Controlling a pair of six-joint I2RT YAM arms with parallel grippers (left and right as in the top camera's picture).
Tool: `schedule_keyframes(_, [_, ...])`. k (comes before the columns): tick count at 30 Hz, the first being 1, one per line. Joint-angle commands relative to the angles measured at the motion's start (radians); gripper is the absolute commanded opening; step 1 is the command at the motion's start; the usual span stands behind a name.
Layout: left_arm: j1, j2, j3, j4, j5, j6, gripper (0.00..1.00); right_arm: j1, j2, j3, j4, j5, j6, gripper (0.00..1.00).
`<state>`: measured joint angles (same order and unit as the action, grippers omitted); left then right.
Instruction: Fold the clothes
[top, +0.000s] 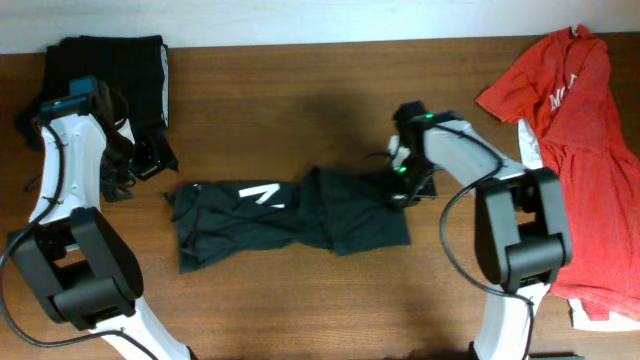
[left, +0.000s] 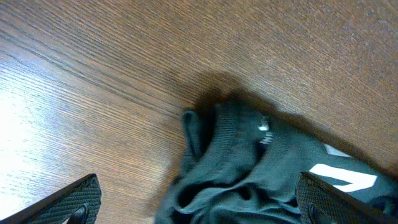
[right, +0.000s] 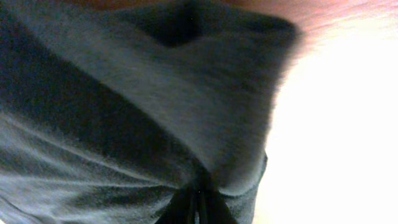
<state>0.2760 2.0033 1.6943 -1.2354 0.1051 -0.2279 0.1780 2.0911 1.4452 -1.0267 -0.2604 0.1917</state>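
Note:
The clothes (top: 290, 215), a dark charcoal T-shirt with a white letter showing (top: 262, 195), lie bunched in a long crumpled strip across the middle of the table. My right gripper (top: 400, 185) is shut on the shirt's right edge. In the right wrist view the cloth (right: 137, 112) fills most of the frame and gathers into the closed right gripper (right: 199, 208). My left gripper (top: 150, 158) hovers open just left of the shirt's left end. Its wide-apart fingers (left: 68, 202) frame the rumpled collar end (left: 249, 162), touching nothing.
A black folded garment with a pale stripe (top: 110, 60) lies at the back left, close to the left arm. A red T-shirt (top: 580, 130) is spread over the right edge, with white cloth (top: 527, 145) under it. Bare wooden tabletop (top: 300, 100) surrounds the shirt.

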Motion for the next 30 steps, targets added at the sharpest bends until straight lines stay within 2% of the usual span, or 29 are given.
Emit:
schedule_keyframes(1, [-0.001,-0.001,0.008,-0.008,0.003,0.020,0.99,-0.206,0.059,-0.015,0.029,0.160,0.027,0.04])
schedule_keyframes(4, [-0.003,0.000,0.006,-0.011,0.027,0.021,0.99,-0.359,0.059,0.054,-0.003,0.121,0.004,0.06])
schedule_keyframes(5, [-0.011,0.000,-0.007,-0.002,0.077,0.069,0.99,-0.402,0.059,0.108,-0.040,0.068,-0.023,0.33])
schedule_keyframes(6, [-0.026,0.000,-0.032,0.025,0.134,0.096,0.99,-0.418,0.059,0.163,-0.083,0.050,-0.025,0.78])
schedule_keyframes(7, [-0.034,0.000,-0.055,0.055,0.176,0.102,0.99,-0.420,0.059,0.204,-0.118,0.026,-0.061,0.90])
schedule_keyframes(8, [-0.052,0.001,-0.105,0.120,0.278,0.148,0.99,-0.409,0.059,0.249,-0.161,0.018,-0.084,0.92])
schedule_keyframes(12, [-0.136,0.036,-0.182,0.283,0.462,0.181,0.99,-0.374,0.058,0.325,-0.237,0.020,-0.084,0.99])
schedule_keyframes(13, [-0.188,0.064,-0.183,0.339,0.480,0.181,0.99,-0.365,0.058,0.330,-0.264,-0.008,-0.132,0.99])
schedule_keyframes(16, [-0.300,0.147,-0.183,0.429,0.480,0.172,0.99,-0.359,0.050,0.330,-0.288,-0.025,-0.136,0.99])
schedule_keyframes(21, [-0.422,0.237,-0.183,0.508,0.486,0.161,0.99,-0.352,-0.159,0.330,-0.330,-0.024,-0.155,0.99])
schedule_keyframes(22, [-0.433,0.248,-0.183,0.508,0.480,0.161,0.95,-0.352,-0.219,0.330,-0.336,-0.024,-0.155,0.99])
schedule_keyframes(23, [-0.435,0.256,-0.183,0.506,0.470,0.159,0.73,-0.352,-0.251,0.330,-0.347,-0.024,-0.155,0.99])
schedule_keyframes(24, [-0.434,0.259,-0.183,0.496,0.387,0.086,0.36,-0.352,-0.274,0.330,-0.370,-0.024,-0.155,0.99])
schedule_keyframes(25, [-0.432,0.259,-0.182,0.490,0.325,0.050,0.24,-0.352,-0.277,0.330,-0.386,-0.024,-0.155,0.99])
schedule_keyframes(26, [-0.427,0.259,-0.178,0.472,0.243,0.011,0.17,-0.352,-0.277,0.330,-0.402,-0.024,-0.155,0.99])
schedule_keyframes(27, [-0.413,0.259,-0.158,0.414,0.113,-0.040,0.02,-0.351,-0.277,0.330,-0.415,-0.024,-0.160,0.99])
schedule_keyframes(29, [-0.361,0.259,-0.056,0.225,-0.140,-0.075,0.01,-0.333,-0.277,0.330,-0.407,-0.017,-0.186,0.99])
schedule_keyframes(30, [-0.339,0.259,-0.006,0.163,-0.216,-0.086,0.01,-0.321,-0.277,0.330,-0.404,-0.017,-0.185,0.99])
